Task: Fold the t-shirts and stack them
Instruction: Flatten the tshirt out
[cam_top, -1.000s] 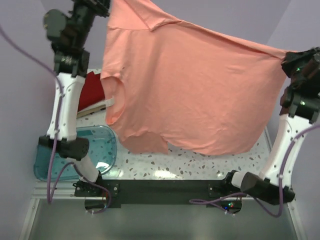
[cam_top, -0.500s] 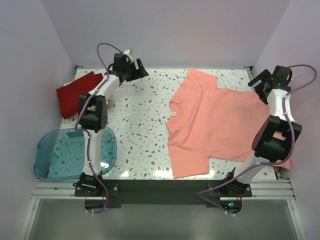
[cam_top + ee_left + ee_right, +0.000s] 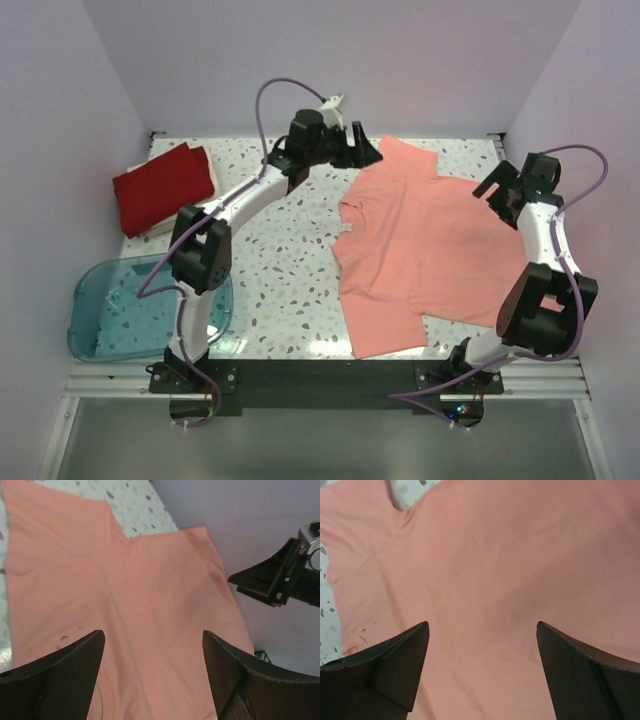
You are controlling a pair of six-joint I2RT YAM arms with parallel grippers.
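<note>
A salmon-pink t-shirt point(image 3: 430, 250) lies spread flat on the right half of the table, its collar towards the left. My left gripper point(image 3: 366, 152) hovers open over the shirt's far left sleeve, and only pink cloth point(image 3: 125, 595) shows between its fingers. Above the shirt's far right part, my right gripper point(image 3: 492, 189) is open and holds nothing; under it I see only the shirt point(image 3: 495, 570). A deep red t-shirt point(image 3: 162, 185) lies folded at the far left, with a cream-white edge point(image 3: 155, 229) showing beneath it.
A translucent blue plastic tub point(image 3: 110, 315) sits at the near left corner, beside the left arm's base. The speckled tabletop point(image 3: 285, 250) shows between the red shirt and the pink one. Purple walls close in the back and sides.
A second ago both grippers were shut on the pink shirt, holding it up in the air. It now lies flat, both grippers have opened, and the left arm has swung right to the shirt.
</note>
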